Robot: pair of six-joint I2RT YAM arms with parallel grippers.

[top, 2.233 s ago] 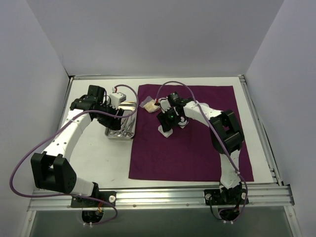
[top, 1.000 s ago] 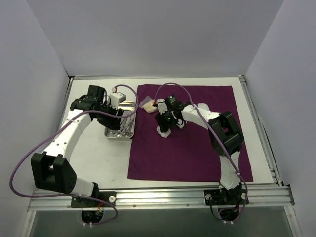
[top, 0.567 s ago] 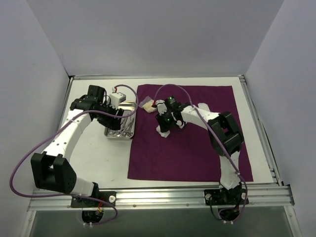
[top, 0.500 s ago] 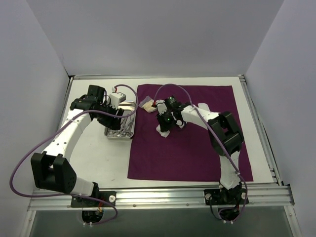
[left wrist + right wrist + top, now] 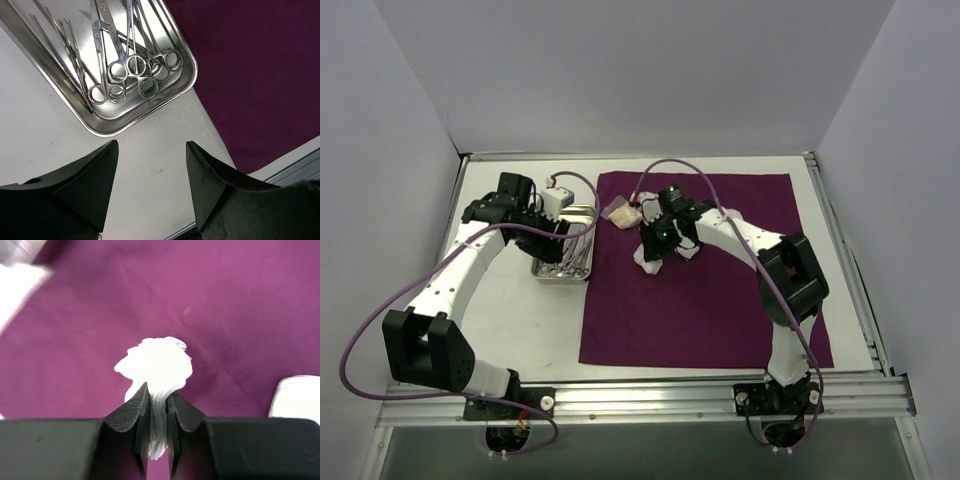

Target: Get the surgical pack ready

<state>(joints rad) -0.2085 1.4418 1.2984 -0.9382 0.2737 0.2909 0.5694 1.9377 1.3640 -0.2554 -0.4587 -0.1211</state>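
Observation:
The dark purple cloth (image 5: 720, 300) lies flat on the right half of the table. My right gripper (image 5: 157, 396) is shut on a bunched white gauze pad (image 5: 159, 364) just above the cloth's far left part; from above, the gripper (image 5: 650, 258) is there too. A second gauze pad (image 5: 296, 396) lies on the cloth close by. Another pad (image 5: 622, 213) sits at the cloth's far left corner. The steel tray (image 5: 102, 129), left of the cloth, holds several scissor-like instruments (image 5: 131, 65). My left gripper (image 5: 152, 144) hangs open over bare table just short of the tray.
The cloth's left edge (image 5: 215, 135) runs close beside the tray. A metal rail (image 5: 640, 395) borders the near table edge. White walls close in the back and both sides.
My right gripper's jaws have closed onto the gauze pad, and that arm has shifted slightly. The left arm and the tray have not moved.

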